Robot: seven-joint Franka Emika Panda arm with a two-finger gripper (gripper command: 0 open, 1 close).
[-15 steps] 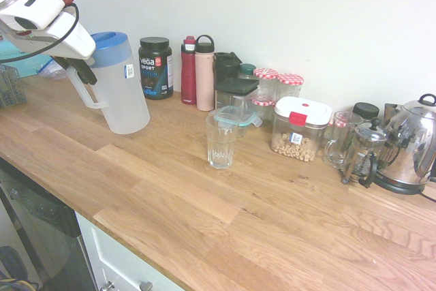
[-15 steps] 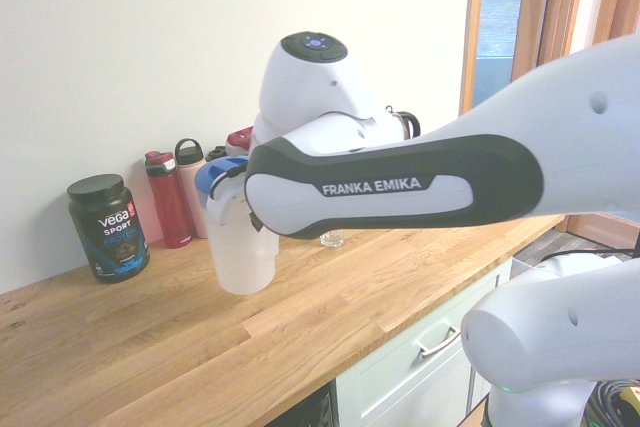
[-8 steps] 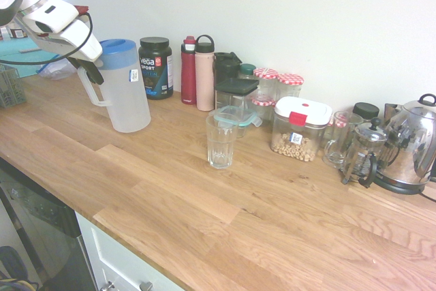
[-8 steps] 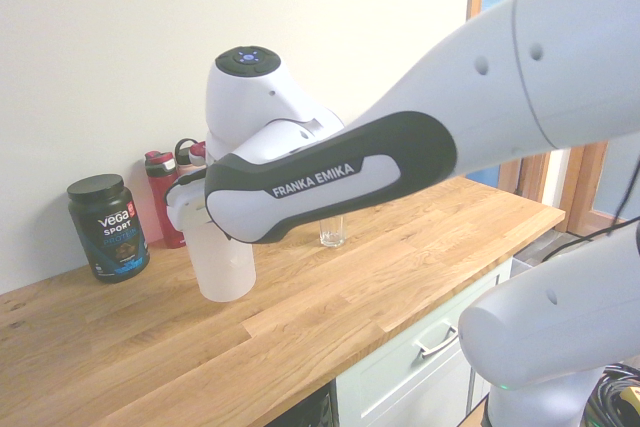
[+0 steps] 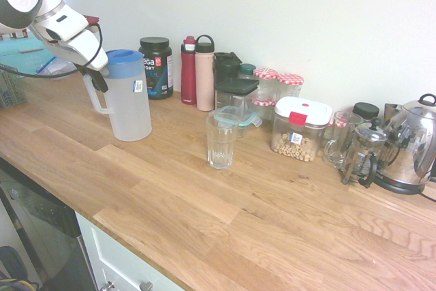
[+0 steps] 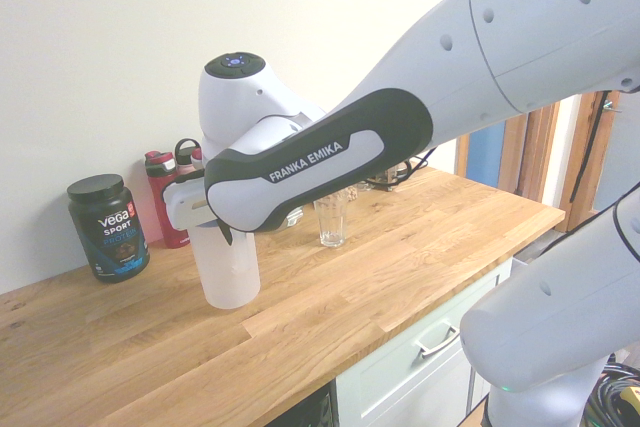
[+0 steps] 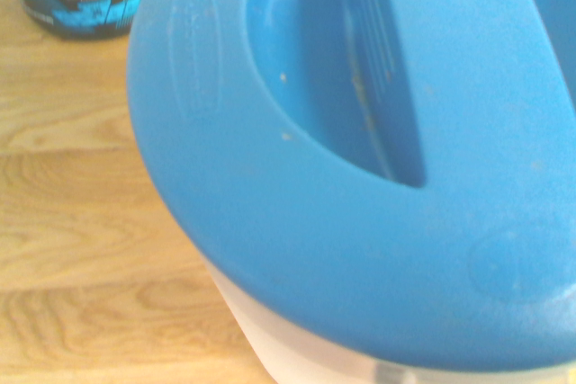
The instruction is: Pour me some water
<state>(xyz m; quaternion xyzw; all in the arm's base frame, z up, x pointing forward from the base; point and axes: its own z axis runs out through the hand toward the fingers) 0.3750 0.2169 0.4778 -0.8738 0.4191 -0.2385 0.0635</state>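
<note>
My end effector (image 5: 95,78) is clenched on the jug's handle at the left of the surface (image 5: 204,202).

The jug (image 5: 129,103), translucent with a blue lid (image 7: 360,159), stands upright on the wood; I cannot tell how much water it holds. Behind it is a black tub (image 5: 155,67), then a red bottle (image 5: 189,71) and a pink bottle (image 5: 204,73). The glass (image 5: 221,138) stands apart, right of the jug, and looks empty. Further right are checked-lid jars (image 5: 278,83), a white-lidded box (image 5: 300,129) holding pale round pieces, a glass mug (image 5: 338,140), a French press (image 5: 363,153) and a steel kettle (image 5: 412,144). My arm comes in from the left, wrist angled steeply down over the jug's handle side.
</note>
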